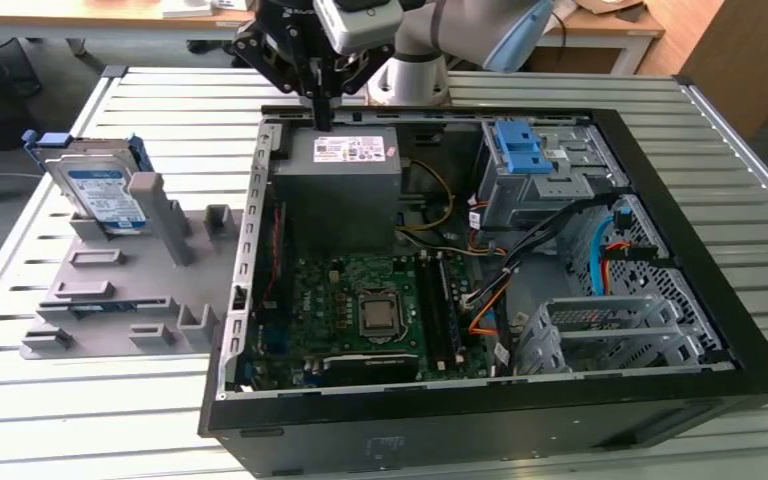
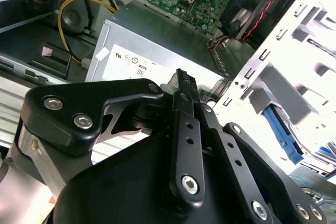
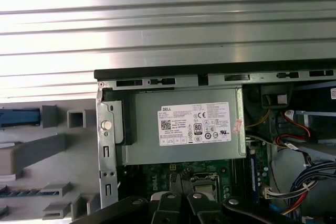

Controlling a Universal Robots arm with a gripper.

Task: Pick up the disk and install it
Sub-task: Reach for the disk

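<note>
Pincer [image 2: 182, 77] pressed together, empty, above one power supply [image 1: 344, 195]; one disk [image 1: 101, 192] stands well apart.

Matte black pincer [image 2: 184, 80] of bolted linkage plates, silver hex screws [image 2: 189, 183] at pivots; pale grey arm [image 1: 418, 45], blue joint cap [image 1: 515, 40].

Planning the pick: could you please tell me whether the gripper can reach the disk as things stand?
Probably yes: the disk stands upright in its grey holder outside the case, nothing over it; the gripper hovers above the power supply.
</note>
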